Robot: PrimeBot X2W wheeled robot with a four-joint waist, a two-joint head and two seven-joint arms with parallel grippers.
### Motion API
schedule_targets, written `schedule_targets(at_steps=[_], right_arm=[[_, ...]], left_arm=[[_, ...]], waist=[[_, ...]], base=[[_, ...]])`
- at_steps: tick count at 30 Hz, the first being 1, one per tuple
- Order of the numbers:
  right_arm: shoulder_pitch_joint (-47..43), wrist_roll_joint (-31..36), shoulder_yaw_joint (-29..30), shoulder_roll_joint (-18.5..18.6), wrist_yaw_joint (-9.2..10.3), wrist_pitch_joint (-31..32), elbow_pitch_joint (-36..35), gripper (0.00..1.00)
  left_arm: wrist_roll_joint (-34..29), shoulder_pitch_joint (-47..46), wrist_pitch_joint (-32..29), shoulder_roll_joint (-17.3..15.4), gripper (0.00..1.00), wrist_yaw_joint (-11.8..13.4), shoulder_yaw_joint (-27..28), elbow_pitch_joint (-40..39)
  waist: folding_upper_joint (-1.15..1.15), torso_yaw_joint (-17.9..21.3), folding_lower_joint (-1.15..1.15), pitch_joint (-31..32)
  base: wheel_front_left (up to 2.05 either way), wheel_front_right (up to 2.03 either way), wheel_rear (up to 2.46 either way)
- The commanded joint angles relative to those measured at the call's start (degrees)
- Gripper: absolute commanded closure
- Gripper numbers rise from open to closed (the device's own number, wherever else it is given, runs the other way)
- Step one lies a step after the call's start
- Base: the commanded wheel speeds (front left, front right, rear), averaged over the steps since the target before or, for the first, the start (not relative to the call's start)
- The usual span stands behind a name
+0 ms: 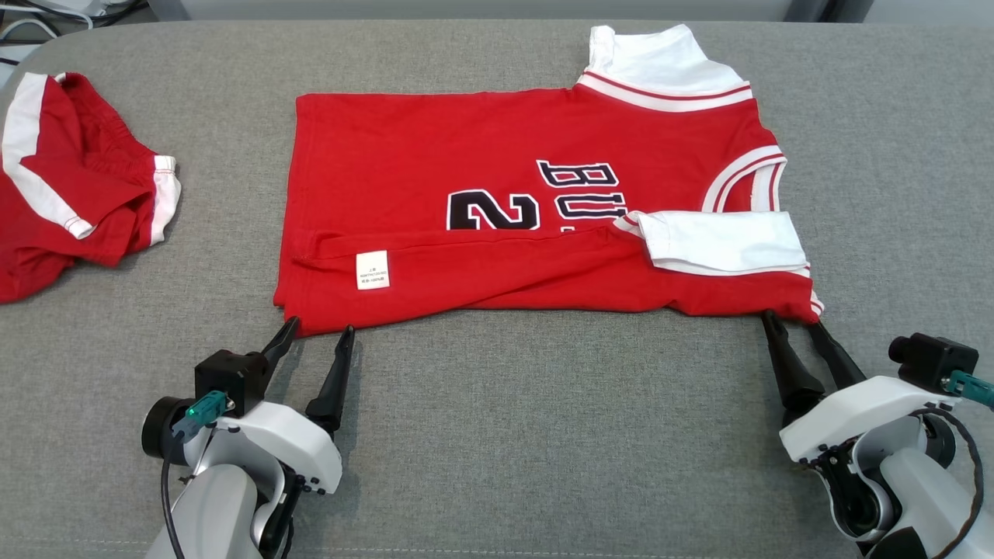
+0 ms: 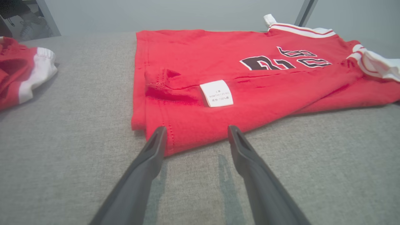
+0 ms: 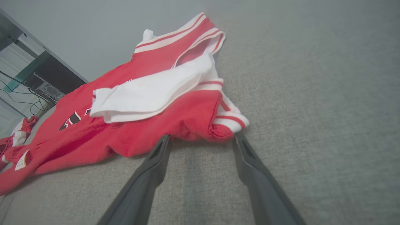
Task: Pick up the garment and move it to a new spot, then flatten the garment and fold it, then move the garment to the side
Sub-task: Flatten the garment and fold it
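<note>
Logged red jersey (image 1: 466, 155) flat mid grey cushion (image 1: 543, 435), near edge folded over, white sleeve (image 1: 722, 241) on top, care label (image 1: 372, 270) exposed. Found left gripper (image 1: 321, 324) spread, pinching nothing, tips at near-left hem corner. Found right gripper (image 1: 789, 319) spread, pinching nothing, tips at near-right corner by striped trim. Noted second red garment (image 1: 78, 178) bunched far left, well apart.

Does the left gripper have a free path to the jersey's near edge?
Probably yes: the left gripper is open, its tips at the near edge of the jersey, nothing in between.
</note>
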State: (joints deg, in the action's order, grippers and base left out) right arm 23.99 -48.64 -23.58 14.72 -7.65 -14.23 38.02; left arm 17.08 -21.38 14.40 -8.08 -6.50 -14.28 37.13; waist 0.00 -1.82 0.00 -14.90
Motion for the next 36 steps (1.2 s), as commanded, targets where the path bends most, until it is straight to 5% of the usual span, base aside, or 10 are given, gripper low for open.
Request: schedule_targets(at_steps=[1,18,19,20,22,23,36], right_arm=[[-1.3,-1.7,-1.0,0.9,0.16,-0.8,-1.5,0.00],[-0.4,-10.5,1.2,-0.3,0.16,-0.8,-3.0,0.00],[-0.4,-10.7,1.3,-0.3,0.16,-0.8,-3.1,0.15],[-0.4,-10.7,1.3,-0.2,0.16,-0.8,-3.1,0.53],[-0.3,-10.9,1.7,-0.2,0.16,-0.8,-3.2,0.93],[-0.3,-10.8,1.7,-0.2,0.16,-0.8,-3.3,1.00],[0.1,-9.6,0.5,-0.3,0.16,-0.8,-3.2,1.00]], left_arm=[[-0.7,-0.3,0.6,-1.3,0.00,-0.3,2.3,-1.4],[-1.8,0.0,0.6,-0.7,0.00,-0.6,3.3,-1.2],[-1.8,0.0,0.6,-0.7,0.00,-0.6,3.4,-1.2],[-1.7,0.0,0.6,-0.6,0.00,-0.7,3.4,-1.2],[-1.8,-0.1,0.6,-0.7,0.00,-0.7,3.4,-1.1],[-1.7,-0.2,0.6,-0.6,0.00,-0.7,3.5,-1.0],[2.1,-1.6,0.6,-1.8,0.00,-1.0,1.8,5.4]], waist=[[0.00,0.0,0.00,0.0],[0.00,-0.9,0.00,0.2],[0.00,-0.9,0.00,0.2],[0.00,-1.0,0.00,0.1],[0.00,-1.1,0.00,0.0],[0.00,-1.1,0.00,-0.1],[0.00,-0.7,0.00,-0.5]], base=[[0.00,0.00,0.00],[0.00,0.00,0.00],[0.00,0.00,0.00],[0.00,0.00,0.00],[0.00,0.00,0.00],[0.00,0.00,0.00],[0.00,0.00,0.00]])
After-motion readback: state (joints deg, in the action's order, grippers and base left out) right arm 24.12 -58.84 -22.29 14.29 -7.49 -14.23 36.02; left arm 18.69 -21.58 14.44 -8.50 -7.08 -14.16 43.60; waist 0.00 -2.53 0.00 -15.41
